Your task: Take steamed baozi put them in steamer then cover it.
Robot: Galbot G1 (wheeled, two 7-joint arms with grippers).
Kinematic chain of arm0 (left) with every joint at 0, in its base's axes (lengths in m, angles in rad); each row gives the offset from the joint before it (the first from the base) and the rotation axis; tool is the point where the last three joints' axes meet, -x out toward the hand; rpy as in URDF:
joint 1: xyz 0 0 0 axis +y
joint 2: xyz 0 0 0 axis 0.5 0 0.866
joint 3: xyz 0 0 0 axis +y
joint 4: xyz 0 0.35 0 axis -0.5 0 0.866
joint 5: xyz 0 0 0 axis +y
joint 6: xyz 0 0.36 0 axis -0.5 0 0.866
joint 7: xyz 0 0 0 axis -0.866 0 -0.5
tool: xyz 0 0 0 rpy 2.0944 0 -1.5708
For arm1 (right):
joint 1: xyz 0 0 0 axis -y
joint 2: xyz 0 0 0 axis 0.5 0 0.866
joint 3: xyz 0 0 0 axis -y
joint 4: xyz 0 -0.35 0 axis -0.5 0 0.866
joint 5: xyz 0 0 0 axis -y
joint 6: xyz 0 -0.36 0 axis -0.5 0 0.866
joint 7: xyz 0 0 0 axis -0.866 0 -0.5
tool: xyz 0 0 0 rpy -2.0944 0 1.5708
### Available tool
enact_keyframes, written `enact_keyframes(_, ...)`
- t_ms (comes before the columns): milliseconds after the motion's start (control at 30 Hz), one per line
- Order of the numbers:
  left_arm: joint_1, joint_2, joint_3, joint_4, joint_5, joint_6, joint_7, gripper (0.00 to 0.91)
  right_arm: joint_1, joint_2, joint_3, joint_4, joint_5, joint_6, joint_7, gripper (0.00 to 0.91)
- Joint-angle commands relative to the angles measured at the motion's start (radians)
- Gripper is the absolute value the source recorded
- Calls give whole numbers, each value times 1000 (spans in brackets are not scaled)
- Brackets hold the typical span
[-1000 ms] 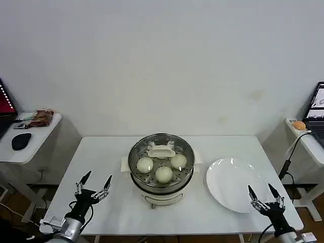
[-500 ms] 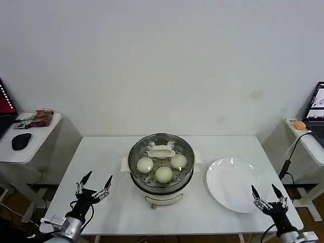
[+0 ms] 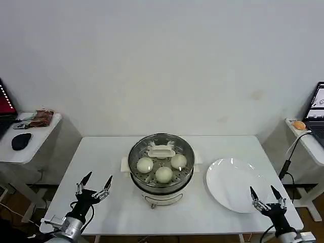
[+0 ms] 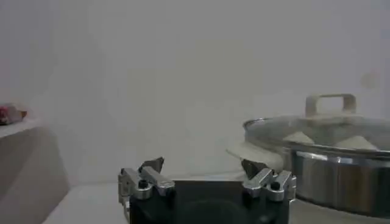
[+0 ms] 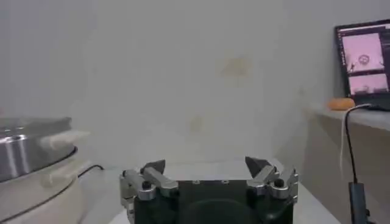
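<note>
Baozi [image 3: 163,173] sit in the steamer [image 3: 161,177] mid-surface under the cover [image 3: 161,152] (nothing left to grasp); left gripper [image 3: 93,185] and right gripper [image 3: 264,197] flank it, both open, empty.

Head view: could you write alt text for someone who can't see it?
A steel steamer sits mid-table with its glass cover on and three baozi visible inside. An empty white plate lies beside it; the open left gripper and right gripper hover at the near edge.
</note>
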Motion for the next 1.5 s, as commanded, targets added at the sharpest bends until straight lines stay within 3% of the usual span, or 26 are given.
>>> enact_keyframes(33,0,-1,-1,-4,-6,6,-1,907,5,6,-9,2,-33,15,-4,907)
enact_keyframes(767,2,-2,3,-24,-6,16,-13,907,41,76,-71,-8,-175,79,101,907)
enact_keyframes(1500,-9,-4,9,-27,-25,39,-18,907,44,87,-81,-20,-219,92,111,907)
